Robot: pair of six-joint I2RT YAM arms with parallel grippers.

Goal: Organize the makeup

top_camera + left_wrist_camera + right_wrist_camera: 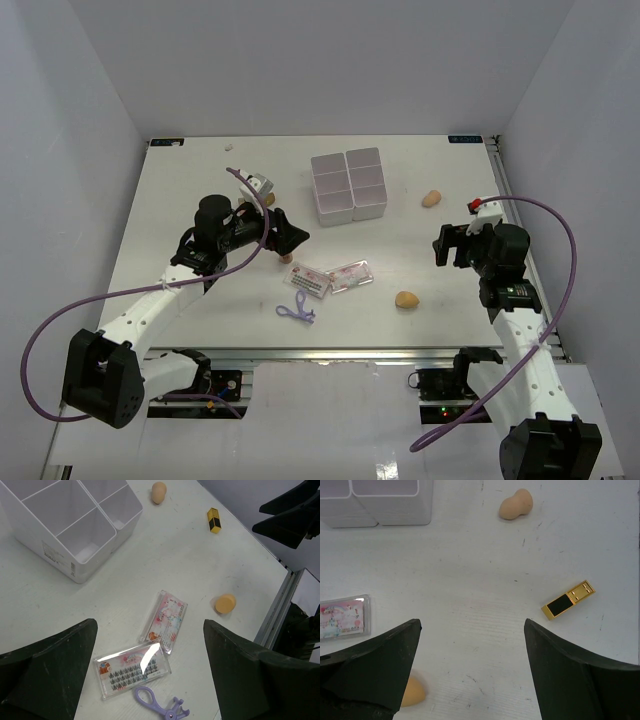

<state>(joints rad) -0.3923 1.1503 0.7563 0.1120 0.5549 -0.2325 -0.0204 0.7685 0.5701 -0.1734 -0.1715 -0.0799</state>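
Note:
Two clear packets with pink-red print (308, 280) (350, 275) lie mid-table, and a thin purple tool (296, 311) lies in front of them. One tan sponge (406, 299) sits near the front and another (431, 198) lies right of the white box. My left gripper (290, 238) is open and empty, hovering just left of the packets; its wrist view shows the packets (165, 620) (132, 669) and the purple tool (160, 703) between its fingers. My right gripper (445, 245) is open and empty. A gold-yellow tube (568, 599) lies on the table to the right of its fingers.
The white six-compartment box (348, 185) stands at the back centre. A small pale piece (229, 147) lies near the far-left edge. A tan bit (287, 260) shows under the left gripper. The table's right edge runs beside the right arm.

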